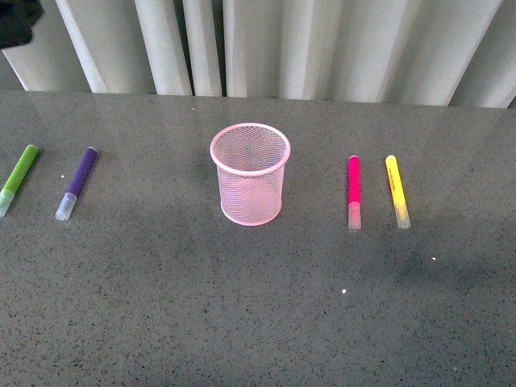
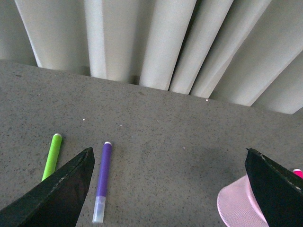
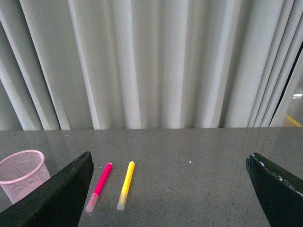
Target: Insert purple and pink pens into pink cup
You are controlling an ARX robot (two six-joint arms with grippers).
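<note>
The pink cup [image 1: 250,172] stands upright and empty mid-table. The purple pen [image 1: 76,182] lies flat to its left, clear cap toward me. The pink pen [image 1: 353,192] lies flat to its right, cap toward me. Only part of my left arm shows in the front view, at the top left corner. In the left wrist view my left gripper [image 2: 170,187] is open and empty above the table, with the purple pen [image 2: 102,179] just inside its one finger and the cup's rim [image 2: 236,203] by the other. In the right wrist view my right gripper [image 3: 170,189] is open and empty, the pink pen [image 3: 99,185] near one finger, the cup [image 3: 21,172] beyond it.
A lime-green marker [image 1: 18,177] lies left of the purple pen, also in the left wrist view [image 2: 52,156]. A yellow marker [image 1: 397,190] lies right of the pink pen, also in the right wrist view [image 3: 125,183]. White curtains [image 1: 282,44] hang along the table's far edge.
</note>
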